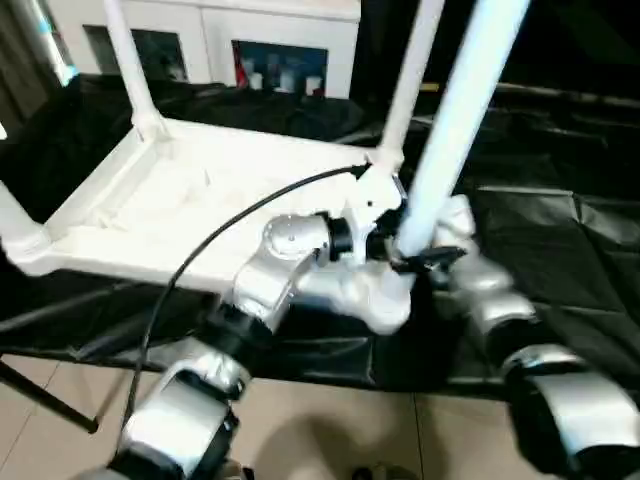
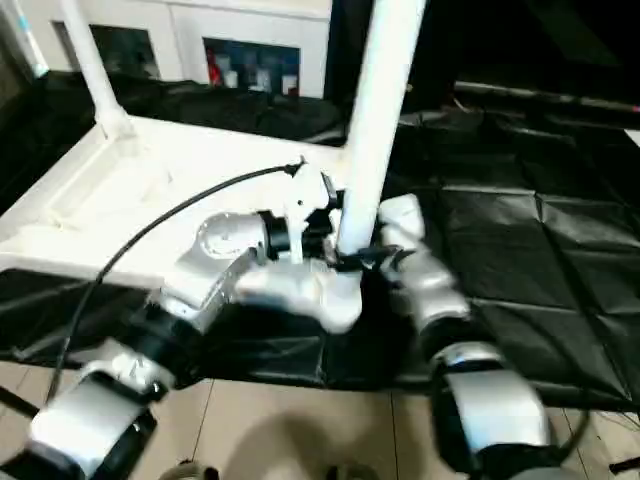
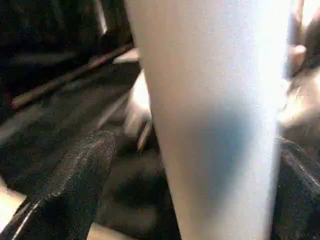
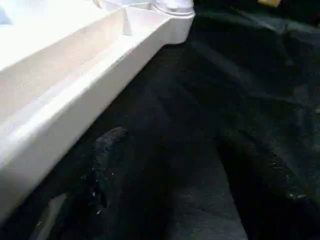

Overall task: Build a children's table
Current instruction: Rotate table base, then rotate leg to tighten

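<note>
Upturned tabletop (image 1: pixel 190 215) on black sheet (image 1: pixel 560 250), cabinet (image 1: pixel 230 35) apparently behind.

Silver forearms (image 1: pixel 300 270) w/ black joints, black cable (image 1: pixel 230 228) along left arm.

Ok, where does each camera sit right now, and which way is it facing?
Left eye: head, facing forward and down at the upturned tabletop; both silver forearms show.
Right eye: beside it, same scene, same forearms.
Left wrist: left arm, facing the near leg close up, shared with both eyes.
Right wrist: right arm, looking along the tabletop's rim over black cloth.
</note>
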### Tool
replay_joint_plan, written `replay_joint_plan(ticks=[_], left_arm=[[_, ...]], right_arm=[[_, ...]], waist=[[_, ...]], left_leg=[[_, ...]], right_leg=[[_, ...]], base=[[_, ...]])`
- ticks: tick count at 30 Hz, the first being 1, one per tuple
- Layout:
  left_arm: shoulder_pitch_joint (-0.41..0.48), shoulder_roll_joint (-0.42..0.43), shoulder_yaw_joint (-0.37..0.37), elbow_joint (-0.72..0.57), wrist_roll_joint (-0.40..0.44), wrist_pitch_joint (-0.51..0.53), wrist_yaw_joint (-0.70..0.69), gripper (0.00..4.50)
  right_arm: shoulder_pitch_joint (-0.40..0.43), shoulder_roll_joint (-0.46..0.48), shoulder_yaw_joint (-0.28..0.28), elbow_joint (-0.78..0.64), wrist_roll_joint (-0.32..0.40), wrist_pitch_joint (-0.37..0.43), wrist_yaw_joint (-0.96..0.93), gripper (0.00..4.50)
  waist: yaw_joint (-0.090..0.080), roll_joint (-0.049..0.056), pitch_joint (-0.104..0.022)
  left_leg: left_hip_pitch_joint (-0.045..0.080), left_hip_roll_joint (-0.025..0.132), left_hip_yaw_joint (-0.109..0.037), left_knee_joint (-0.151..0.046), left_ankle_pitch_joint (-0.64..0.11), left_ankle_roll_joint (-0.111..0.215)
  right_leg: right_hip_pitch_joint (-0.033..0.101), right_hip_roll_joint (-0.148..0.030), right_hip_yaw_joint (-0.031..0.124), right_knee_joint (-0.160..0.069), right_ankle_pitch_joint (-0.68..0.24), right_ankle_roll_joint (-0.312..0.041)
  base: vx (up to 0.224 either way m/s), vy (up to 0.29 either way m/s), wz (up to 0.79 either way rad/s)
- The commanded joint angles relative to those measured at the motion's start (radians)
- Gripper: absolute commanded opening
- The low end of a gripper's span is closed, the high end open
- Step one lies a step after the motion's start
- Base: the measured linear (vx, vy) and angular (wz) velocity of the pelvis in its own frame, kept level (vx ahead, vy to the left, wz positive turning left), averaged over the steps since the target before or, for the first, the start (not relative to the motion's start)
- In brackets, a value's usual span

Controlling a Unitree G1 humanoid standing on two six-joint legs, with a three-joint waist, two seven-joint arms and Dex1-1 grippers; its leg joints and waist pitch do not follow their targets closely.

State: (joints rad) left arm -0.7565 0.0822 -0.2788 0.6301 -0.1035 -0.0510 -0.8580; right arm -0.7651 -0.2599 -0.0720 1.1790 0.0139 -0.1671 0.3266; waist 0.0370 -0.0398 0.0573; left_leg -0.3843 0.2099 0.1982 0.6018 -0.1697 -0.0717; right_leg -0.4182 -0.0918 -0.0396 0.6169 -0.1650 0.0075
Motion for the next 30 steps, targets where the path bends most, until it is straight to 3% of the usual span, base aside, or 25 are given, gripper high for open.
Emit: replay_joint_plan(ticks=[1,4,5,6,9,10,12,13,19,30], left_arm=[[-0.005,0.015,0.022,0.04,-0.007,-0.03,-0.048,4.48],[0.008,0.034,0.016,0.052,-0.025,-0.042,-0.127,4.48],[0.014,0.046,0.008,0.058,-0.033,-0.043,-0.176,4.2],[0.022,0.081,-0.025,0.077,-0.018,-0.042,-0.252,4.13],[0.012,0.106,-0.057,0.121,0.024,-0.065,-0.274,4.07],[0.005,0.114,-0.069,0.141,0.044,-0.081,-0.276,4.07],[-0.018,0.13,-0.09,0.195,0.082,-0.109,-0.282,3.7],[-0.03,0.136,-0.098,0.221,0.098,-0.119,-0.284,3.75],[-0.12,0.155,-0.115,0.368,0.155,-0.144,-0.308,3.28],[-0.23,0.122,-0.1,0.543,0.198,-0.164,-0.314,2.37]], right_arm=[[0.027,-0.03,-0.007,-0.057,0.023,-0.023,0.1,3.06],[0.061,-0.067,0.011,-0.102,0.027,-0.038,0.208,3.06],[0.081,-0.088,0.022,-0.128,0.028,-0.045,0.26,3.06],[0.12,-0.135,0.04,-0.187,0.038,-0.056,0.367,3.06],[0.148,-0.174,0.053,-0.235,0.049,-0.063,0.453,3.06],[0.156,-0.186,0.056,-0.25,0.054,-0.063,0.484,3.06],[0.18,-0.222,0.067,-0.308,0.073,-0.046,0.573,3.06],[0.193,-0.24,0.074,-0.339,0.083,-0.035,0.616,3.06],[0.298,-0.339,0.124,-0.568,0.128,0.079,0.833,3.06],[0.387,-0.397,0.134,-0.761,0.159,0.204,0.896,3.06]], waist=[[0.012,-0.013,-0.079],[0.017,-0.015,-0.08],[0.019,-0.015,-0.08],[0.028,-0.016,-0.079],[0.038,-0.013,-0.08],[0.038,-0.012,-0.08],[0.042,-0.01,-0.077],[0.045,-0.008,-0.076],[0.06,-0.004,-0.073],[0.061,0.0,-0.076]], left_leg=[[0.015,0.009,-0.001,-0.06,-0.205,0.075],[0.013,0.011,-0.002,-0.059,-0.192,0.091],[0.013,0.011,-0.001,-0.058,-0.187,0.095],[0.014,0.013,0.0,-0.058,-0.182,0.111],[0.015,0.016,0.003,-0.056,-0.17,0.12],[0.014,0.016,0.003,-0.056,-0.168,0.115],[0.019,0.019,0.003,-0.058,-0.217,0.106],[0.02,0.017,0.002,-0.059,-0.227,0.105],[0.024,0.018,0.0,-0.063,-0.258,0.079],[0.017,0.015,-0.007,-0.063,-0.243,0.076]], right_leg=[[0.059,-0.033,0.022,-0.067,-0.17,-0.243],[0.059,-0.035,0.022,-0.065,-0.16,-0.251],[0.059,-0.035,0.022,-0.064,-0.148,-0.256],[0.06,-0.032,0.021,-0.064,-0.131,-0.265],[0.058,-0.027,0.02,-0.057,-0.096,-0.269],[0.058,-0.029,0.02,-0.055,-0.092,-0.276],[0.056,-0.031,0.021,-0.064,-0.145,-0.262],[0.055,-0.03,0.02,-0.067,-0.161,-0.255],[0.053,-0.031,0.021,-0.076,-0.204,-0.241],[0.059,-0.036,0.018,-0.075,-0.175,-0.249]], base=[[0.0,0.0,0.0],[0.0,0.0,0.0],[0.0,0.0,0.0],[0.0,0.0,0.0],[0.0,0.0,0.0],[0.0,0.0,0.0],[0.0,0.0,0.0],[0.0,0.0,0.0],[0.0,0.0,0.0],[0.0,0.0,0.0]])
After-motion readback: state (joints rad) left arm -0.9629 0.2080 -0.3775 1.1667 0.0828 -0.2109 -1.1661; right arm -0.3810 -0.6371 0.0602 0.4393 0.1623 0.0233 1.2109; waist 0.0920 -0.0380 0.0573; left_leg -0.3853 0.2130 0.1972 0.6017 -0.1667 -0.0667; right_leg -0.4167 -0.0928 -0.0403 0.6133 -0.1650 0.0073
